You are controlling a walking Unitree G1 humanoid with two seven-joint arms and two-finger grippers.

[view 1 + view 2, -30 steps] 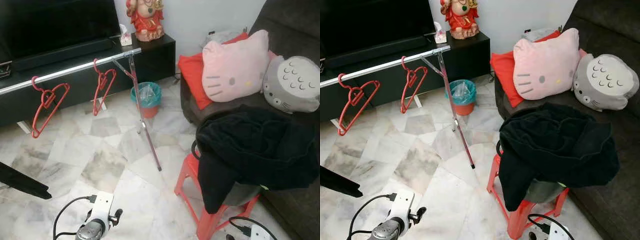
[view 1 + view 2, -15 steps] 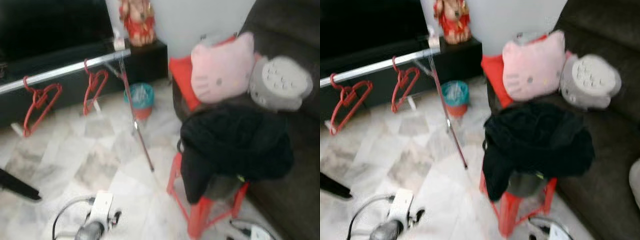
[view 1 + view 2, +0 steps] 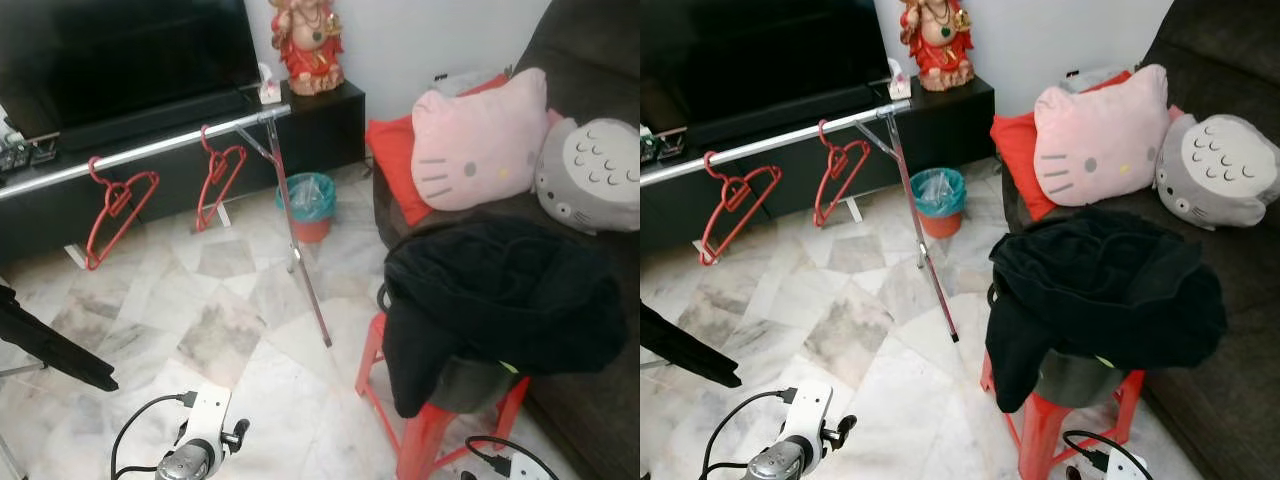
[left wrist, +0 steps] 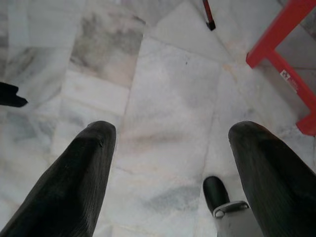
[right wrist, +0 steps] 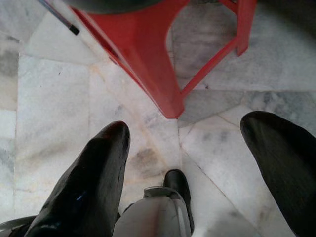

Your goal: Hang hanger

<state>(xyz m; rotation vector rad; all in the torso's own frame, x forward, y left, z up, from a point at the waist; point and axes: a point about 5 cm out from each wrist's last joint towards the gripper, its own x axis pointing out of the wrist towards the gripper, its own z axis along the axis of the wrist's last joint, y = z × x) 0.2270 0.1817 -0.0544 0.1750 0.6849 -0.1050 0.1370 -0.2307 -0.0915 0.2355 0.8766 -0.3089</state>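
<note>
Both hands, the left hand (image 4: 168,163) and right hand (image 5: 182,163), hang wide open and empty above the marble floor (image 3: 230,330). Two red hangers (image 3: 118,205) already hang on the silver rail (image 3: 160,150). Walking closer risks kicking the rail's slanted leg (image 3: 305,270) or the red stool (image 3: 420,440).

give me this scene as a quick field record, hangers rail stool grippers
rail: silver clothes rail in front of the black tv cabinet
hangers: two red hangers hooked on the rail
stool: red stool with black clothing piled on it
left gripper: open, above marble floor
right gripper: open, near a stool leg
</note>
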